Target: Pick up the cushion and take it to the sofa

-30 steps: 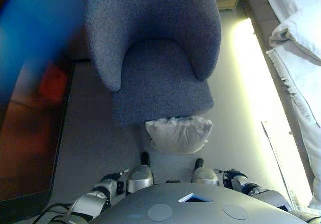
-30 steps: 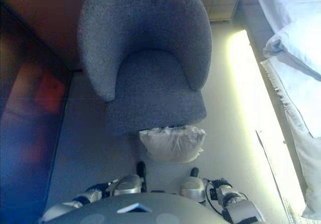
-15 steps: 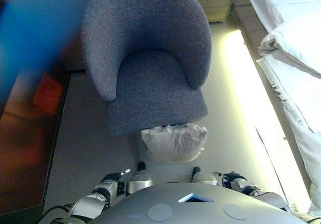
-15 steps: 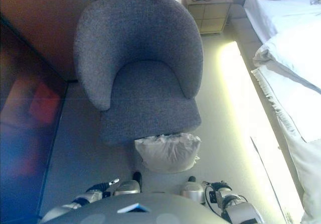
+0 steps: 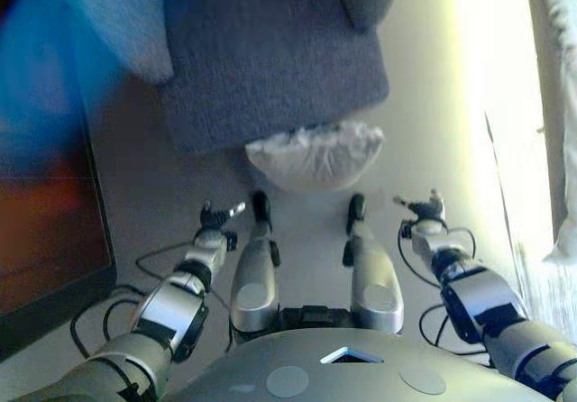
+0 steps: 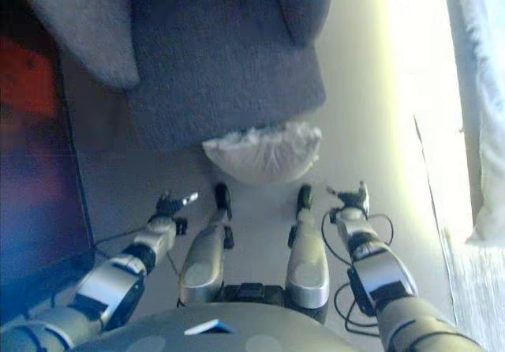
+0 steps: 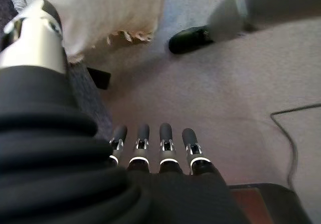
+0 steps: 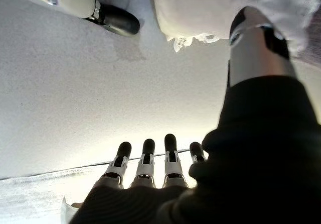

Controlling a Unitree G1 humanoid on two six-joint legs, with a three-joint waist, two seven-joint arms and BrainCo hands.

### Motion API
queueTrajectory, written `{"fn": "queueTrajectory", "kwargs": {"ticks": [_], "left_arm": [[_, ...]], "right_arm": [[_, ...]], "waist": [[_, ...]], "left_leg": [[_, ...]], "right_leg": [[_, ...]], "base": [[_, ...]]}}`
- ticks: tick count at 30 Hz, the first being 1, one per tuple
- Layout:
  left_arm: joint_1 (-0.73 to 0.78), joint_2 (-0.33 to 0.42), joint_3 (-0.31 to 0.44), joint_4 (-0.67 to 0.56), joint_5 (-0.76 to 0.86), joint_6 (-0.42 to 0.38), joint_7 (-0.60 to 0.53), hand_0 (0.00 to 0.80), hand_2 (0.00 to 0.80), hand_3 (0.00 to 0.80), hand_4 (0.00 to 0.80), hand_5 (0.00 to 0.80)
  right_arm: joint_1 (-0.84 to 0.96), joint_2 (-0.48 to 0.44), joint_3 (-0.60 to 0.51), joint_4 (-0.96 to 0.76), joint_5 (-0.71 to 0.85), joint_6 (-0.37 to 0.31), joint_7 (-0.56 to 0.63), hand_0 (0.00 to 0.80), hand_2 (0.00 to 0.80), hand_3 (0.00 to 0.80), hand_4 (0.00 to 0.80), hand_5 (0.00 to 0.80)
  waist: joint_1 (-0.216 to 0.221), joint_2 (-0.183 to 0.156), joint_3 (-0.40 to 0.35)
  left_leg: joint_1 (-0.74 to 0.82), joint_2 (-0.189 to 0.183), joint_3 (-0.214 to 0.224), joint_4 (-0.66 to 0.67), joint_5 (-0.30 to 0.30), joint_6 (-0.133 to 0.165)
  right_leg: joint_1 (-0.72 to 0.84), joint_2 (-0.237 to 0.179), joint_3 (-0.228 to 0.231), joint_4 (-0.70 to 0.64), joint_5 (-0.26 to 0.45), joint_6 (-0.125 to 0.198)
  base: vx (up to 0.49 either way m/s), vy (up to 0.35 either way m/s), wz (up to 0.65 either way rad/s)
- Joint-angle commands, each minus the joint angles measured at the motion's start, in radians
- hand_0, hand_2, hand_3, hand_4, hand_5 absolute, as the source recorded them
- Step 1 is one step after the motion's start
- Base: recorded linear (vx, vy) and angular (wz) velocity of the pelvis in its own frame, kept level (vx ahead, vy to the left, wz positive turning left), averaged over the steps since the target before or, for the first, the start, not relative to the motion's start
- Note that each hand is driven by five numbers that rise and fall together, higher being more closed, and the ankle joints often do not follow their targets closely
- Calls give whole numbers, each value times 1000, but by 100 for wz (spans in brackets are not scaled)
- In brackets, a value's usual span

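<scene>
A white cushion [image 5: 315,154] lies on the grey carpet against the front of a dark grey armchair [image 5: 270,55]. It also shows in the left wrist view [image 7: 100,8] and the right wrist view [image 8: 220,8]. My left hand [image 5: 213,225] hangs low at the left, a short way below and left of the cushion, fingers straight and empty. My right hand [image 5: 424,220] hangs at the right, below and right of the cushion, fingers straight and empty. Neither hand touches the cushion.
A dark glossy panel [image 5: 45,231] stands along the left. A bed with white bedding [image 6: 481,91] runs along the right, with a bright strip of floor [image 5: 478,77] beside it. Grey carpet [image 5: 144,195] lies around the cushion.
The view has tipped downward, so the armchair and cushion sit higher in the picture. Both arms now show fully, with the hands held out low on either side.
</scene>
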Motion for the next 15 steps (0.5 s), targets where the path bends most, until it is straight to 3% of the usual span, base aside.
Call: {"fn": "queueTrajectory", "kwargs": {"ticks": [1, 7, 15], "left_arm": [[-69, 30, 10, 1, -54, -76, 88, 0, 0, 0, 0, 0], [-152, 32, 10, -57, -69, -154, 151, 0, 0, 0, 0, 0], [-264, 55, 10, -119, -93, -262, 190, 0, 0, 0, 0, 0]], "right_arm": [[-59, -29, 48, -83, -13, -48, -63, 0, 0, 0, 0, 0], [-139, -57, 62, -144, -16, -94, -108, 0, 0, 0, 0, 0], [-269, -90, 84, -189, -34, -108, -166, 0, 0, 0, 0, 0]], "waist": [[-21, -45, 48], [-23, -43, 62], [-24, -40, 62]], "left_leg": [[-75, -7, -69, 76, -26, 4], [-221, -23, -80, 107, -11, 6], [-428, -20, -103, 165, -3, -5]], "right_leg": [[-72, -50, 32, 36, 19, 10], [-215, -55, 46, 68, 37, 18], [-415, -54, 54, 113, 43, 22]], "base": [[-70, 6, -17], [-44, -3, -8], [-23, -8, 6]]}}
